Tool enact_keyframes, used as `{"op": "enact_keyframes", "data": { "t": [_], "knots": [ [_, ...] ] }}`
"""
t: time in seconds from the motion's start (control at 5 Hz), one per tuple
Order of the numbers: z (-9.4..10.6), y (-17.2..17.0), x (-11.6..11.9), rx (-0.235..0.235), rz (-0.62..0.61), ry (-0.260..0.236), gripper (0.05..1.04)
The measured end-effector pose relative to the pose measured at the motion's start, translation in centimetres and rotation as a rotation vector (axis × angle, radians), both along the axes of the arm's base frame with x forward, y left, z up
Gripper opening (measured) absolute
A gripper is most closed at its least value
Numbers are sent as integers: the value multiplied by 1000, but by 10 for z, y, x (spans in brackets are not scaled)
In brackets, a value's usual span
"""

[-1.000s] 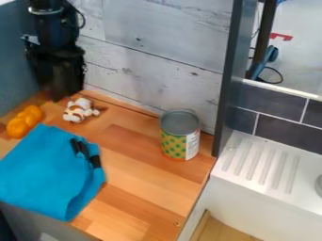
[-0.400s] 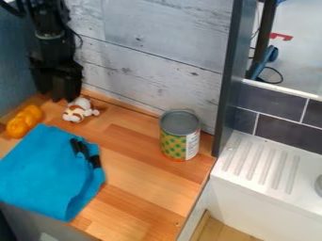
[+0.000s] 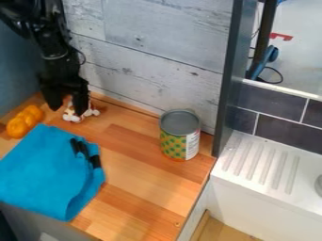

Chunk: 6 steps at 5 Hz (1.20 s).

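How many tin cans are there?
1. The green-spotted can stands near the right end of the wooden counter, away from the claw. Anything under the blue cloth would be hidden.

And there on the counter (image 3: 141, 183), the cloth (image 3: 47, 172) lay before the toy (image 3: 71, 117), the can (image 3: 180, 136) stood well right, the draining board (image 3: 261, 167) farther right!

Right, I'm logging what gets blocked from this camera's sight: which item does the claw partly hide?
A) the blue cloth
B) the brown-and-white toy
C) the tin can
B: the claw hangs at the brown-and-white toy, a finger in front of part of it.
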State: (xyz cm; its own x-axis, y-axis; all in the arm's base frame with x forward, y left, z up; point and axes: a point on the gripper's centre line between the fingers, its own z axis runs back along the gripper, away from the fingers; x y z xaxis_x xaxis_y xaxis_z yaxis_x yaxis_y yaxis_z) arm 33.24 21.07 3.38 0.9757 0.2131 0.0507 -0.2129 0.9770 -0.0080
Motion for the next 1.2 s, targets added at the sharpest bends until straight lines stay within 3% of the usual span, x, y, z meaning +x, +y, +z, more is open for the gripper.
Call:
{"op": "enact_keyframes", "data": {
  "t": [0.4, 0.6, 0.8, 1.0, 1.2],
  "knots": [
    [-19, 8, 7, -55, 21, -2, 962],
    [-20, 7, 8, -63, 26, -3, 720],
    [-20, 0, -3, -68, 43, 8, 643],
    [20, -5, -7, -31, 18, -46, 643],
    [57, -35, -9, 12, -41, -61, 643]
  ]
}}
